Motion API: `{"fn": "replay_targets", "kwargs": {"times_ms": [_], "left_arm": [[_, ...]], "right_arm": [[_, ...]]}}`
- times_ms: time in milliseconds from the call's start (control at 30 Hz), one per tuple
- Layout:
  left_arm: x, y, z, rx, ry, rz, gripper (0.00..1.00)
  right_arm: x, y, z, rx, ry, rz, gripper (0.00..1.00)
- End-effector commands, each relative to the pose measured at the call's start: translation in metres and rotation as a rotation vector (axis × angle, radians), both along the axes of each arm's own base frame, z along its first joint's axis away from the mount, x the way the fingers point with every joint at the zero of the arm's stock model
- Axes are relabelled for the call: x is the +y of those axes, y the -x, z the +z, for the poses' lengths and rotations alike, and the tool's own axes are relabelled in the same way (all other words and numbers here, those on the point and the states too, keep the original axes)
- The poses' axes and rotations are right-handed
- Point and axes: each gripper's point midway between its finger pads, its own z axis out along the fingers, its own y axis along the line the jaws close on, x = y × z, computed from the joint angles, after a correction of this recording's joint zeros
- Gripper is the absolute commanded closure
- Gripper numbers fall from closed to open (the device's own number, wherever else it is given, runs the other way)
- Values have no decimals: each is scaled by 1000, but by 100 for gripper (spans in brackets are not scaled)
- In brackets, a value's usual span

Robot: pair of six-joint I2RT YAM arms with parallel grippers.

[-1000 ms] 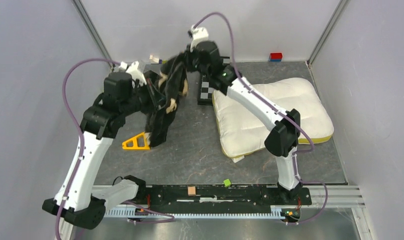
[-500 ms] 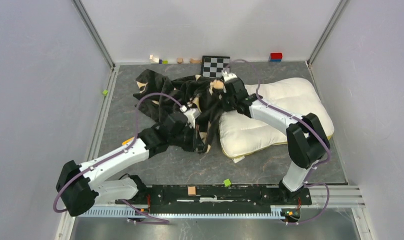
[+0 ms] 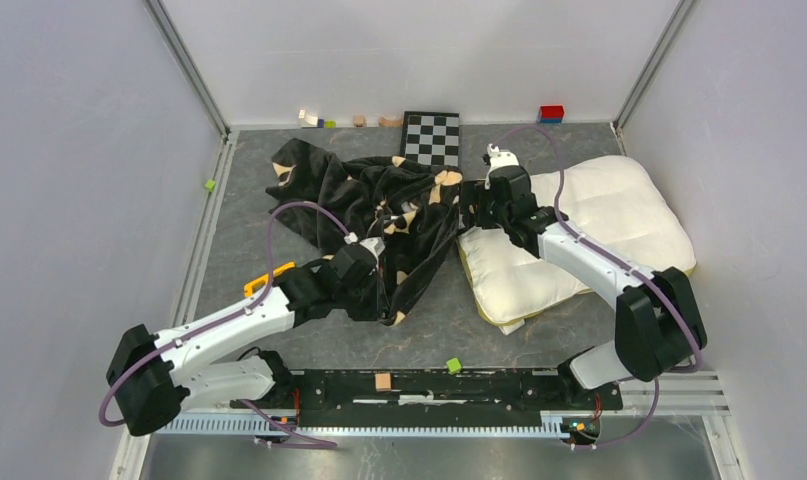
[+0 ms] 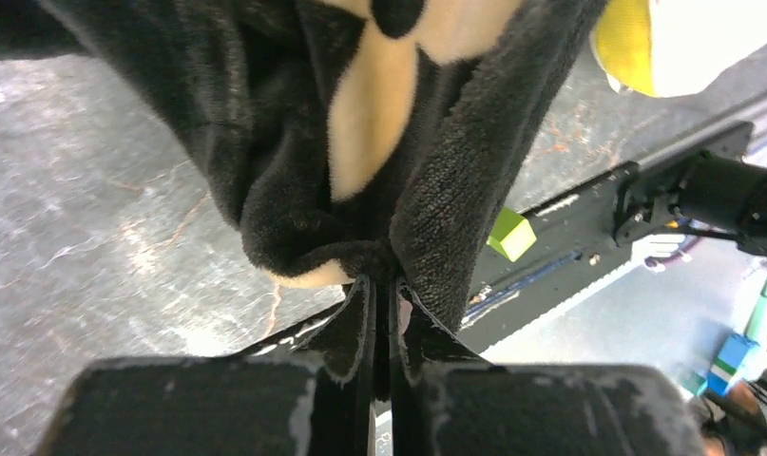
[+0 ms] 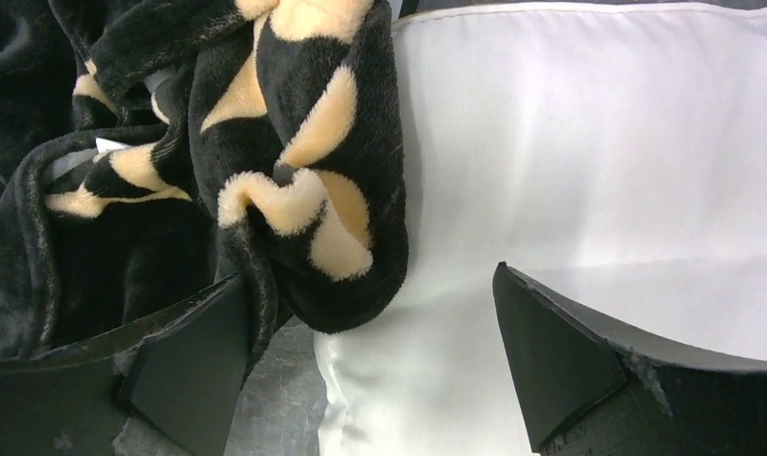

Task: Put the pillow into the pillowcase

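Across the grey worktop (image 3: 429, 330), the pillow (image 3: 599, 225) lies flat on the right half with the right arm reaching over it. The pillowcase (image 3: 379, 215) is a crumpled heap at centre-left, one fold lapping onto the pillow's left edge. Its mouth cannot be made out among the folds. The left fingers (image 4: 355, 323) are pinched shut on a thin fold at the heap's near side. The right fingers (image 5: 194, 351) stand wide apart, holding nothing, straddling that overlapping fold and the pillow's edge. Closing there would likely catch pillow and case together, and a pull on the left pinch alone would probably only bunch the plush tighter. Room is tight: the pillow's far side sits near the right wall, and the checkered board (image 3: 431, 138) lies just behind the heap. Bare worktop opens toward the near rail, where a small green block (image 3: 454, 365) lies.
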Motion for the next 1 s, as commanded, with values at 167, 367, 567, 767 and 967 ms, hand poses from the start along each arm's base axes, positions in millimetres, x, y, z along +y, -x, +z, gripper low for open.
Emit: {"fn": "replay_targets", "kwargs": {"times_ms": [167,367,567,767,967], "left_arm": [[35,-69,10,-44,-92,285,98],[46,-106,13,-46,-3,381,98],[70,-129,19,-107,-53,450,98],[76,-147,43,-168,-24,475,97],[72,-146,48,-186,-19,421,98]], "right_arm": [[-28,40,34,-65,165,-36,2],[-32,78,-2,-39,250,20,2],[-17,88,-56,59,381,133,2],[-33,81,-92,157,551,81,25],[-56,52,-33,93,386,-71,100]]}}
